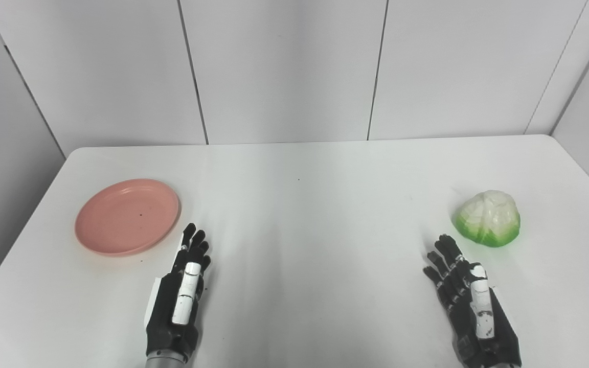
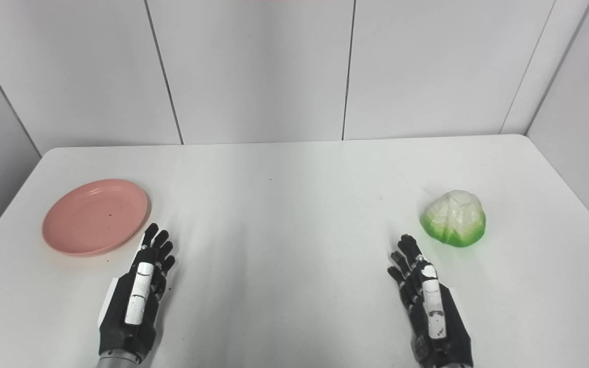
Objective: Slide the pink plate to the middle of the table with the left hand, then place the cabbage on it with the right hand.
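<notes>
Left eye view
Tabletop [image 1: 299, 245]: white, backed by white wall panels [image 1: 284, 66].
Plate [image 1: 127, 216]: pink, empty, lying flat on the left part of the tabletop, well short of the middle.
Left robot hand [image 1: 179, 296]: fingers extended and slightly apart, holding nothing. Fingertips point toward the plate's near right rim and sit just beside it; contact cannot be confirmed.
Cabbage [image 1: 488, 218]: green at the base, white on top, resting on the right part of the tabletop.
Right robot hand [image 1: 471, 301]: fingers extended and spread, holding nothing. Fingertips lie near the cabbage, on its near left side, with a strip of bare tabletop between.

Right eye view
Plate [image 2: 95, 215]: on the left side, far from the cabbage.
Left robot hand [image 2: 136, 296]: fingers apart, empty. Fingertips lie at the plate's near right edge, just beside the rim.
Cabbage [image 2: 454, 218]: on the right side, apart from the plate.
Right robot hand [image 2: 430, 306]: fingers spread, empty. Fingertips lie short of the cabbage and to its left, not touching it.
</notes>
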`<state>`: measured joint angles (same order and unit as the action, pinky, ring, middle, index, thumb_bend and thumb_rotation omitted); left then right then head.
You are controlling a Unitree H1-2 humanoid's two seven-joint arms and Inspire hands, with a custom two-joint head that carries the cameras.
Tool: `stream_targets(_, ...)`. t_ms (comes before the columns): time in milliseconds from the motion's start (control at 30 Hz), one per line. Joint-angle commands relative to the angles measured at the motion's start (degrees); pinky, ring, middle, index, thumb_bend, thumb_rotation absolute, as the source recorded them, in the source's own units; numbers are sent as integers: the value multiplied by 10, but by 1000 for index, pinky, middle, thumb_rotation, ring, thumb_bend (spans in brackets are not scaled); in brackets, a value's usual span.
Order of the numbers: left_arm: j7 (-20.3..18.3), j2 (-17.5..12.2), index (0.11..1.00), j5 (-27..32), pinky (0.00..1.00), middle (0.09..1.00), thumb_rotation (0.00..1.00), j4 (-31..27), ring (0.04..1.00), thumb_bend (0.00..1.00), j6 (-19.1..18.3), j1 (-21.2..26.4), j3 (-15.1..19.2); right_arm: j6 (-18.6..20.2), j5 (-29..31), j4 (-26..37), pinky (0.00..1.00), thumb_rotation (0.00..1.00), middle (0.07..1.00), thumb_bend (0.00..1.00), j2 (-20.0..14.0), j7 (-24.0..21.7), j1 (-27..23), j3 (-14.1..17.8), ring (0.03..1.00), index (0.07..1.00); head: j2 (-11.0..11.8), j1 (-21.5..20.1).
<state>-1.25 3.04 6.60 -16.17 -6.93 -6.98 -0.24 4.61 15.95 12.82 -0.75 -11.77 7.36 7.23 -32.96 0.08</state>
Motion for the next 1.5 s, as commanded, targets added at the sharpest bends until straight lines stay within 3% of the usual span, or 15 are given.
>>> stream_targets(0,3,2,987,0,1000,978,821,-2,983,798,34,-25,5,-20,9,-15,962,943,969,896,-17,-9,24,0,958,937,4,5)
stream_targets(333,14,3,976,13,999,963,853,-14,973,794,67,-2,27,-71,39,-91,963,955,968,863,-34,-39,15,10,960,950,46,33)
stream_targets(567,17,-12,938,7,876,907,839,-38,909,785,70,32,46,-73,53,-109,951,952,963,883,-38,-41,15,13,954,946,63,54)
stream_targets(767,22,-28,933,9,926,900,806,-35,910,812,65,74,72,-88,56,-130,979,975,974,879,-45,-47,12,12,966,954,76,70)
stream_targets(1000,16,-91,917,41,953,917,827,-5,927,837,54,157,111,-105,52,-156,989,996,976,878,-49,-50,5,5,970,942,84,77)
stream_targets(1167,25,-137,906,42,892,884,847,33,891,868,41,225,140,-110,52,-168,999,996,970,883,-48,-48,0,1,969,946,97,84)
stream_targets(1467,37,-200,880,15,855,877,834,178,877,873,98,335,173,-126,48,-193,980,1000,965,846,-49,-50,-8,-4,960,948,111,86)
